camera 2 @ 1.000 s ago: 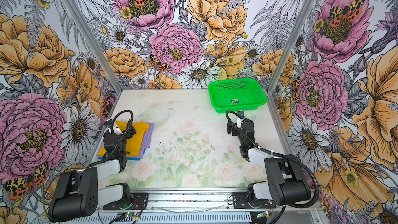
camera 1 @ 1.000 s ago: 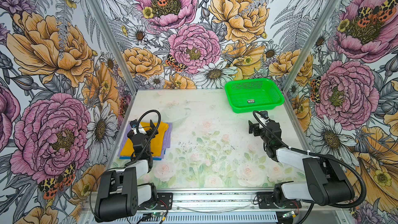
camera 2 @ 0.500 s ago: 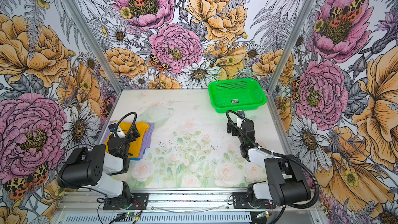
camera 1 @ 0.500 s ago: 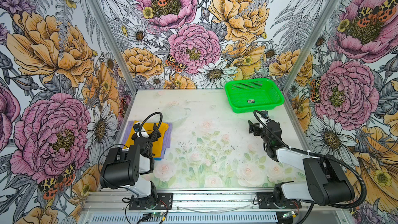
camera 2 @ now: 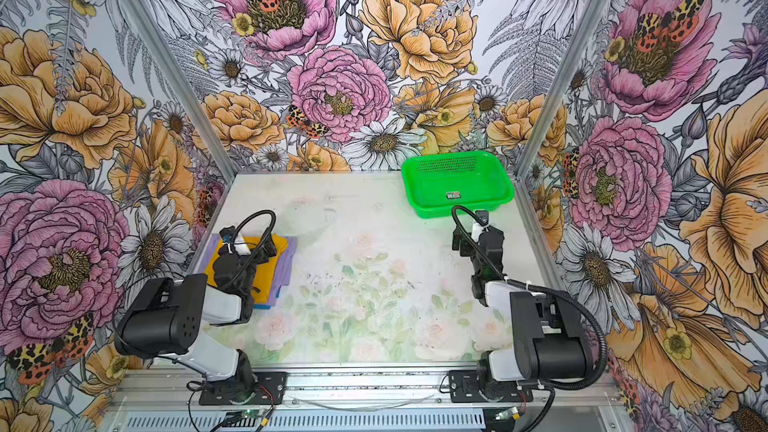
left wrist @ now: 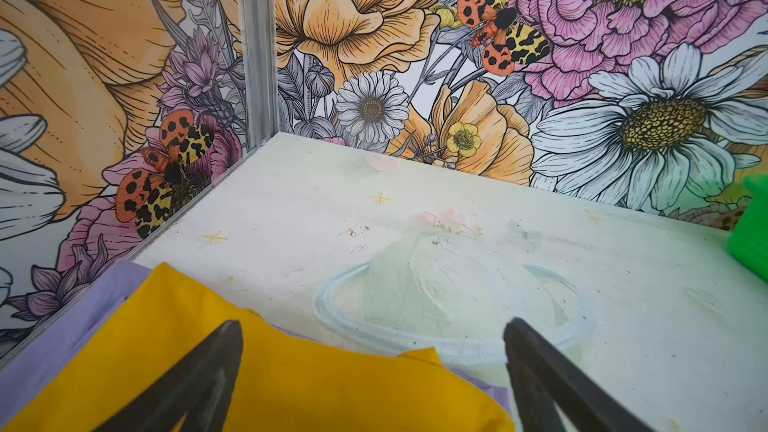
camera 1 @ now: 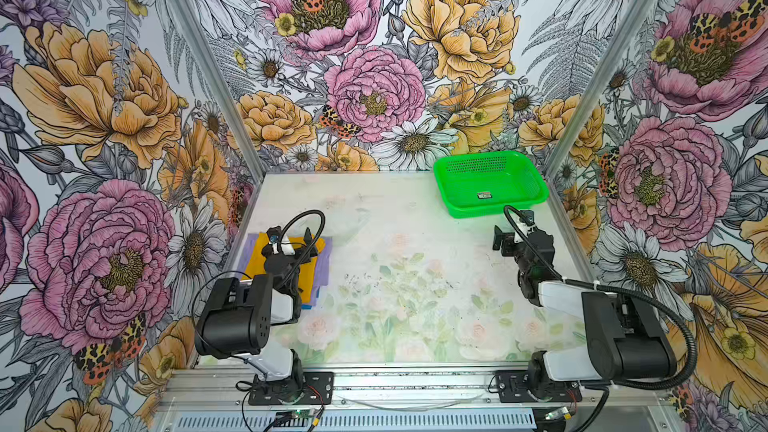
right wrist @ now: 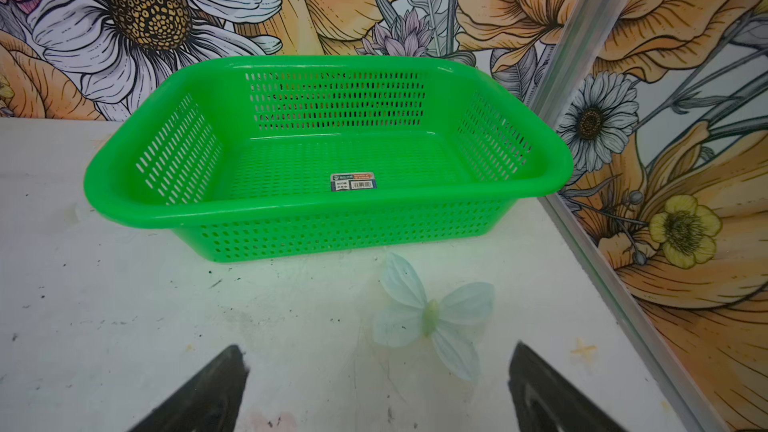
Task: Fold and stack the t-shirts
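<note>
My left gripper [left wrist: 372,326] wide open, empty, above yellow shirt [left wrist: 291,380] topping lavender shirt [left wrist: 62,334]: stack looks done. Right gripper [right wrist: 378,349] wide open, empty, moving, facing basket [right wrist: 291,209].

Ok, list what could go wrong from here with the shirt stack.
1. The left pincer hangs open, low over the yellow t-shirt; a finger could catch the top fold and pull it open.
2. The lavender t-shirt and blue t-shirt peek out unevenly beneath, so a nudge might skew the stack.
3. The right pincer, open, faces the green basket; a forward move could bump it.
</note>
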Motion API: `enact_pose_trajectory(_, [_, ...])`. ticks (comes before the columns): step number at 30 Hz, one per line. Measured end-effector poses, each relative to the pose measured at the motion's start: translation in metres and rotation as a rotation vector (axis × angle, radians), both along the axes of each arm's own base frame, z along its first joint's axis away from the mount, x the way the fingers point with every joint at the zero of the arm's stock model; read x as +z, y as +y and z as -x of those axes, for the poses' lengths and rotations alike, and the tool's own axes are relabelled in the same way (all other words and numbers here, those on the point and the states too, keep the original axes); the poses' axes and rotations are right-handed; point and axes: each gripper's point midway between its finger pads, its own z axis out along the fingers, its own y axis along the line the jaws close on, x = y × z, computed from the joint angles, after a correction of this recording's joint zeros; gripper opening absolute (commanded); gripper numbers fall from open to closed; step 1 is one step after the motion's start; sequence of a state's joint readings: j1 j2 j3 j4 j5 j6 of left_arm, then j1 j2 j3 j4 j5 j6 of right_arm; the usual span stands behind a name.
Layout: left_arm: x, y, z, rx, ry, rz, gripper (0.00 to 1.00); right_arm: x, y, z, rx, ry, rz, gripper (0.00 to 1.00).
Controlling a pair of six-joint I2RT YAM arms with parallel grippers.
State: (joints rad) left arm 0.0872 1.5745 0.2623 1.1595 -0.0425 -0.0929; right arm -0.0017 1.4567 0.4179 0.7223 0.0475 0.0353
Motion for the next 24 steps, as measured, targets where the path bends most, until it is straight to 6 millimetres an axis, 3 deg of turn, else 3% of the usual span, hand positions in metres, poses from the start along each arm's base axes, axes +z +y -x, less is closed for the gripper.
enact_pose_trajectory(6, [0.005, -0.022, -0.023, -0.086, 0.046, -0.059, 0.99, -0.025, -0.001, 0.007, -0.004, 0.026, 0.0, 0.99])
enact_pose_trajectory(9, [-0.001, -0.031, -0.022, -0.117, 0.073, -0.075, 0.99, -0.02, -0.004, 0.005, -0.026, 0.005, -0.002, 0.99])
enact_pose_trajectory(24, [-0.01, -0.032, -0.021, -0.134, 0.11, -0.079, 0.99, -0.013, -0.017, 0.005, -0.106, -0.027, -0.004, 1.0])
